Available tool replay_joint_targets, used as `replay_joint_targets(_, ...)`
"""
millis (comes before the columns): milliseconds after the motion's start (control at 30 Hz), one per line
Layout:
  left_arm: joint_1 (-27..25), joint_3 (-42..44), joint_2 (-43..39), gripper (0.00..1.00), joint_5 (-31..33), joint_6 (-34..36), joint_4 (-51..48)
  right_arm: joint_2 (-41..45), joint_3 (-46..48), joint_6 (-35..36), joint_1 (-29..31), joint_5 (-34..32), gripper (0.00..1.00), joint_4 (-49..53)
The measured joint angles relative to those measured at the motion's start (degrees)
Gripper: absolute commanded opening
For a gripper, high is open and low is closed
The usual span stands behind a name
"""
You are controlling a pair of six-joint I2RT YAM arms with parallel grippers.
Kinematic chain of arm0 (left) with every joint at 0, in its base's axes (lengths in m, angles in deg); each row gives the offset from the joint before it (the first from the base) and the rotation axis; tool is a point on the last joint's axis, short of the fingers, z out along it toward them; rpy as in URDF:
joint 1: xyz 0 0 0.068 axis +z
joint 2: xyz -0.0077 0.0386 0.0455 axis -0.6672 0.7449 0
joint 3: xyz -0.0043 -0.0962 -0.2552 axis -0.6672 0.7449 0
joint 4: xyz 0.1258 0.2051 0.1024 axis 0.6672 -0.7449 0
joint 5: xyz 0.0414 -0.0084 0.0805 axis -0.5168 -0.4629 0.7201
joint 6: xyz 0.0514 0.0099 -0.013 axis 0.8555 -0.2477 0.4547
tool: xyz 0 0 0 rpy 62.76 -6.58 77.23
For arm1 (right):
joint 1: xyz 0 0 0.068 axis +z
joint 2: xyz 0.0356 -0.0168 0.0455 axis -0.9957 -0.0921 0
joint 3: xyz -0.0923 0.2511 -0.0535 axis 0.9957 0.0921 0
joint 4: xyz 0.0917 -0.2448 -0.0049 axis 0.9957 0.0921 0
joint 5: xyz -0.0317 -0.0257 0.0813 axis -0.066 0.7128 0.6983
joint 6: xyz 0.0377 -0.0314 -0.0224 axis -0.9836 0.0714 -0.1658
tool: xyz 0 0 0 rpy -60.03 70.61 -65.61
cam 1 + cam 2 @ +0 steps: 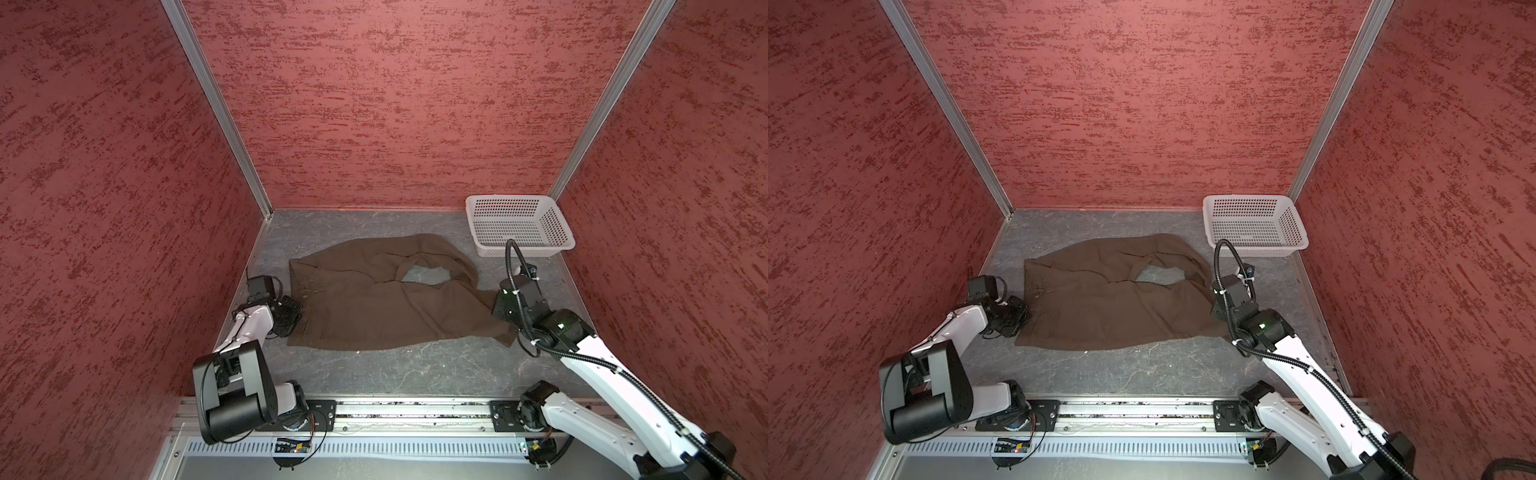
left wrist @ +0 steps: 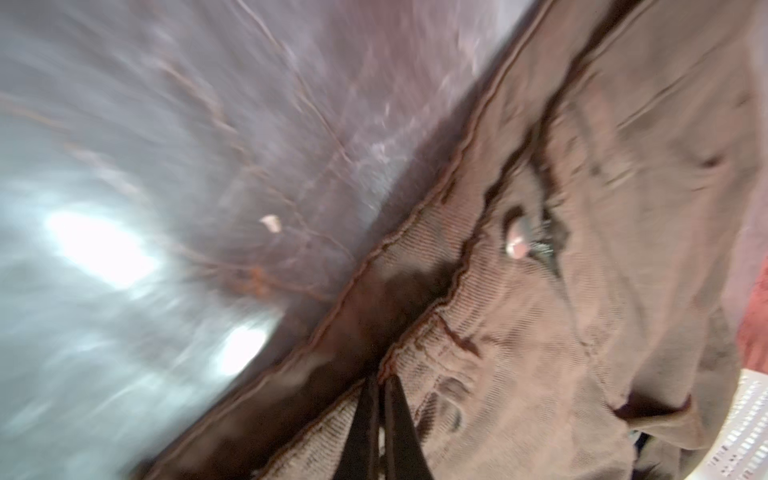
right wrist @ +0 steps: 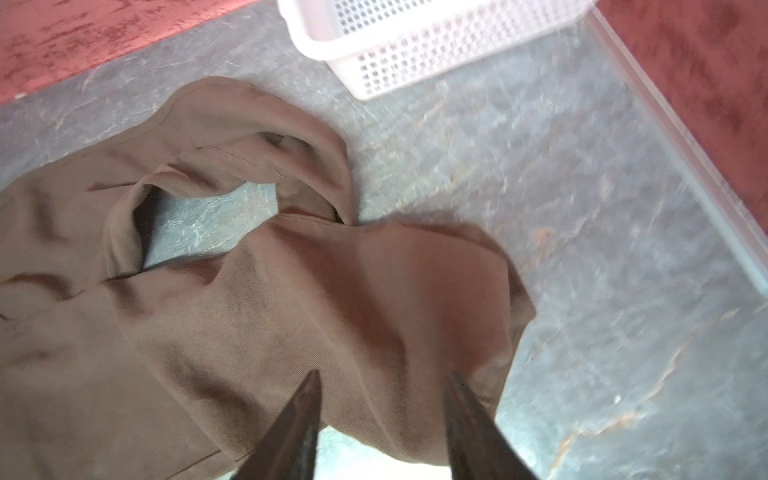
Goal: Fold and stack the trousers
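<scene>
Trousers [image 1: 374, 303], dark brown, one pair: folding barely begun, nothing stacked
Spread on grey table [image 1: 395, 374], waistband [image 2: 432, 353] toward the left arm, legs running right; far leg curls back around a bare patch of table. No clean fold visible, so folding and stacking all appear left to do. Left gripper [image 2: 376, 386] pinched tight on waistband edge near button [image 2: 517, 243]; right gripper [image 3: 382, 376] jaws parted over near leg's end, gripping nothing. White perforated basket [image 1: 557, 226], back right corner, empty

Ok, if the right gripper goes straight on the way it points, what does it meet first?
Most likely the trousers: their bunched leg end lies right ahead of the right gripper and its open fingers. How high it is above the cloth is unclear.
</scene>
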Motion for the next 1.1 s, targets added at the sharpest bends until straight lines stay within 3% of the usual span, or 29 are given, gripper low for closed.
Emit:
replay_joint_targets(200, 2.8, -3.3, -6.3, 0.00, 1.6, 0.0, -5.2, -6.1, -4.0, 4.3, 0.0, 1.5, 0.54, -2.6)
replay_joint_targets(400, 3.7, -7.8, -10.8, 0.00, 6.1, 0.7, -10.4, -16.8, -1.6, 7.2, 0.0, 5.5, 0.56, -7.5)
replay_joint_targets(567, 10.3, -8.7, -13.0, 0.00, 6.2, 0.2, -13.1, -20.7, -0.5, 9.0, -0.7, 7.6, 0.58, -11.6)
replay_joint_targets(633, 12.0, -8.4, -14.0, 0.17, 6.0, -0.7, -13.2, -22.7, -0.5, 9.7, -1.4, 7.8, 0.58, -14.3)
replay_joint_targets(733, 12.5, -7.9, -15.6, 0.64, 4.9, -3.1, -12.8, -26.8, -0.7, 10.9, -3.3, 9.4, 0.58, -19.5)
replay_joint_targets(767, 12.5, -7.9, -16.0, 0.73, 4.2, -4.0, -12.2, -28.6, -1.1, 11.3, -4.0, 10.3, 0.58, -21.1)
replay_joint_targets(900, 10.1, -8.4, -15.1, 0.76, 2.8, -6.5, -11.0, -37.0, -5.3, 12.8, -6.0, 14.1, 0.57, -27.2)
replay_joint_targets(1100, -2.4, -10.4, -10.6, 0.75, 4.7, -6.7, -9.3, -48.3, -12.1, 13.7, -6.8, 21.3, 0.57, -35.1)
